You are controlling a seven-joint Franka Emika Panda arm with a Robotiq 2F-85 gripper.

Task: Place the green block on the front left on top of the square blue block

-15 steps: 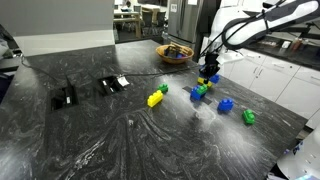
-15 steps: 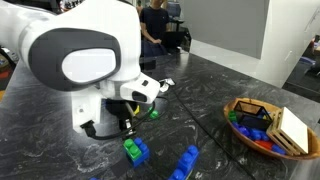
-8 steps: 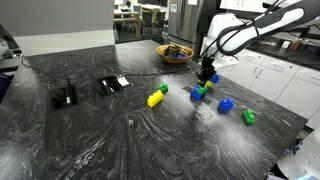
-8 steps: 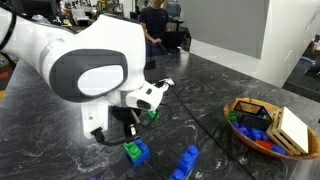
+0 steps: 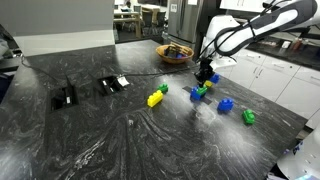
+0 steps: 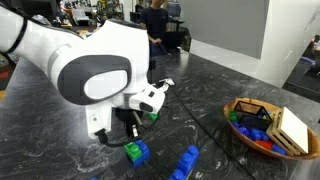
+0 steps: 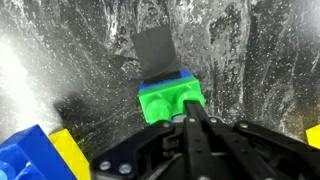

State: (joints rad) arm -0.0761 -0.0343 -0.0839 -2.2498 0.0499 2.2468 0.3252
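Note:
The narrow green block (image 7: pixel 168 100) sits on top of the square blue block (image 7: pixel 186 72), whose blue edge shows along its far side. Both show in an exterior view, green (image 6: pixel 131 148) on blue (image 6: pixel 141 154), and as a small stack in the other, with the green block (image 5: pixel 202 89) uppermost. My gripper (image 7: pixel 189 121) hangs just above the stack with its fingers closed together over the near edge of the green block, not around it. It also shows in both exterior views (image 5: pixel 204 77) (image 6: pixel 126 136).
A blue block with a yellow piece (image 7: pixel 35 155) lies close beside the stack. A yellow-and-green brick pair (image 5: pixel 156 96), a blue brick (image 5: pixel 226 104) and a green brick (image 5: pixel 248 116) lie on the dark counter. A basket (image 6: pixel 238 107) holds more blocks. Two black objects (image 5: pixel 63 97) (image 5: pixel 112 84) lie farther off.
The arm has shifted slightly over the stack. The green block stays on the blue block.

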